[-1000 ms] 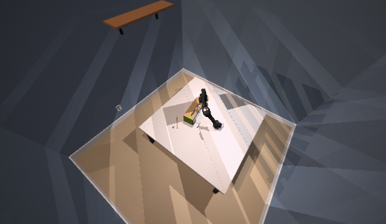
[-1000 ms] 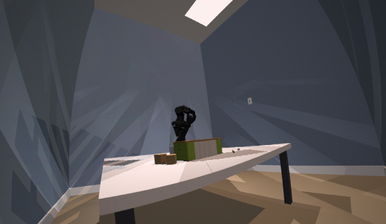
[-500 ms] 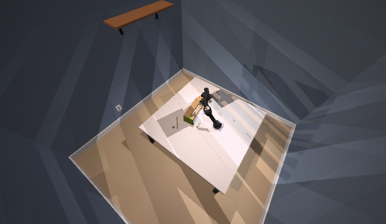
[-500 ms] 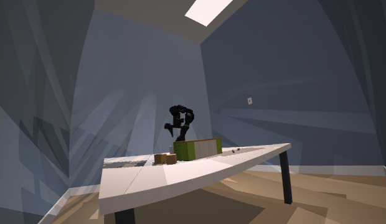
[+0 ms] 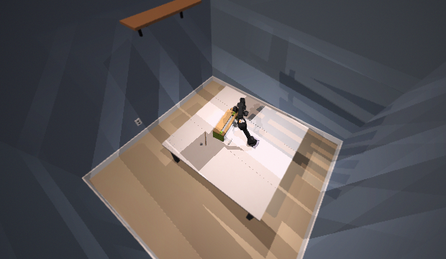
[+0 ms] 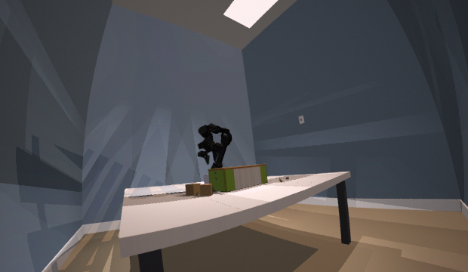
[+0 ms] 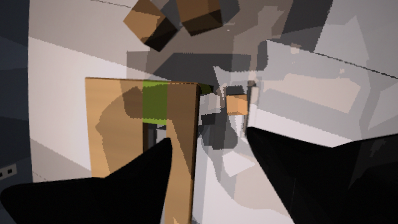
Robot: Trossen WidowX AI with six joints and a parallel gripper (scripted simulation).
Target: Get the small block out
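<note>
The small orange block [image 7: 237, 105] lies on the white table just beside the end of the box, outside it. The box [image 7: 142, 130] has a wooden top and a green end; it also shows in the top view [image 5: 224, 124] and the exterior view [image 6: 238, 177]. My gripper [image 7: 209, 137] hangs above the table, pointing down, with the block ahead of the gap between its fingertips. The fingers are open with nothing between them. The left finger lies over the box top, the right one over the table. The arm [image 5: 242, 111] stands over the far end of the box.
Two brown cubes [image 7: 172, 22] sit on the table just past the box end, and they also show in the exterior view [image 6: 198, 189]. A thin stick [image 5: 206, 138] and a small dark piece [image 5: 201, 143] lie on the table on the box's other side.
</note>
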